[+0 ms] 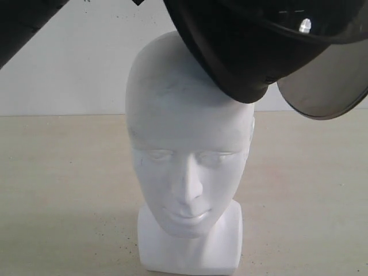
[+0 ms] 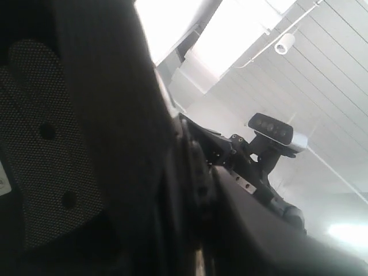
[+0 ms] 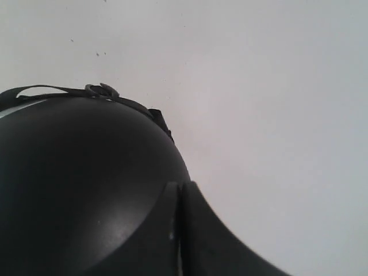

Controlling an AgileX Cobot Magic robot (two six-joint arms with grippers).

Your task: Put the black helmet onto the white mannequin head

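Observation:
The white mannequin head (image 1: 184,126) stands upright in the middle of the exterior view, facing the camera. The black helmet (image 1: 241,52) hangs tilted above its upper right, and its lower rim touches the crown there. The smoky visor (image 1: 328,86) sticks out to the right. In the left wrist view the helmet's rim (image 2: 115,115) and mesh lining (image 2: 40,149) fill the left and bottom of the frame, with my left gripper (image 2: 195,190) clamped on the rim. My right gripper (image 3: 180,198) has its fingers pressed together beside the helmet's shell (image 3: 75,172), a strap (image 3: 100,90) lying over the top.
The head stands on a beige table (image 1: 57,172) in front of a white wall (image 1: 80,69). A dark arm (image 1: 23,23) crosses the top left corner. The right arm's camera (image 2: 270,129) shows beyond the helmet in the left wrist view.

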